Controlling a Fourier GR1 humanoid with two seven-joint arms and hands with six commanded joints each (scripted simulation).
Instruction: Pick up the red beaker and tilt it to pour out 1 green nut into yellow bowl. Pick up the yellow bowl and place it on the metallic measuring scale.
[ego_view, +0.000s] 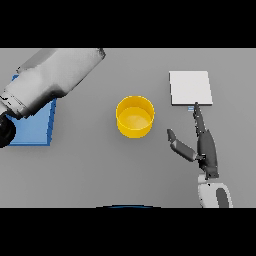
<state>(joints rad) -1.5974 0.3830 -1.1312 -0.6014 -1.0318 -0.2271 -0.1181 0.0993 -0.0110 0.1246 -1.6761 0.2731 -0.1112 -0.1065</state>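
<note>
The yellow bowl (135, 116) stands upright in the middle of the table, and I see no green nut inside it. The metallic measuring scale (190, 88), a flat pale square, lies to the bowl's right and farther back. My right hand (207, 147) is open on the table right of the bowl; its straight fingers point at the scale's front edge and its thumb is spread toward the bowl. It touches neither. My left arm crosses the upper left close to the camera. The dark left hand (6, 131) is cut off by the left edge. No red beaker is visible.
A blue tray (31, 129) lies at the left, mostly hidden under my left arm (52, 80). A small pale tab (191, 107) sits at the scale's front edge, by my right fingertips.
</note>
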